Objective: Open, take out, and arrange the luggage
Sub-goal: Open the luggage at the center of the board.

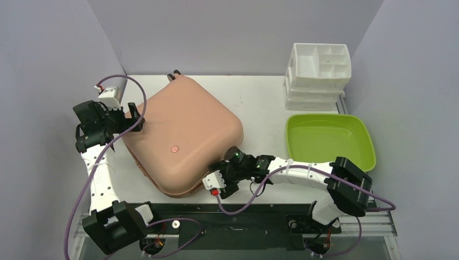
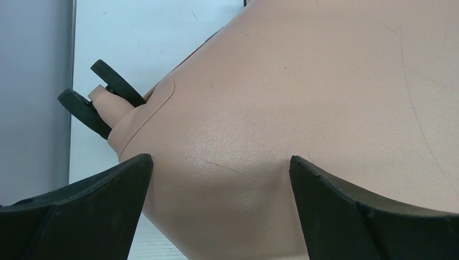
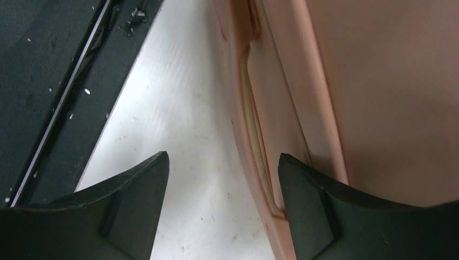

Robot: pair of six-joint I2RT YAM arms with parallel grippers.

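The salmon-pink luggage (image 1: 184, 130) lies flat and closed on the white table, its dark wheels (image 2: 89, 111) at the far left corner. My left gripper (image 1: 133, 117) is open wide against the luggage's left rounded corner; in the left wrist view the pink shell (image 2: 303, 81) fills the gap between the black fingers (image 2: 108, 211). My right gripper (image 1: 209, 186) is open at the luggage's near edge. In the right wrist view one of its fingers (image 3: 308, 200) lies over the seam of the shell (image 3: 254, 108), and the other hangs over bare table (image 3: 178, 97).
A lime-green tray (image 1: 330, 140) sits at the right, with stacked white compartmented organizers (image 1: 319, 70) behind it. The black base rail (image 1: 243, 216) runs along the near table edge, close to my right gripper. Grey walls enclose the left, back and right.
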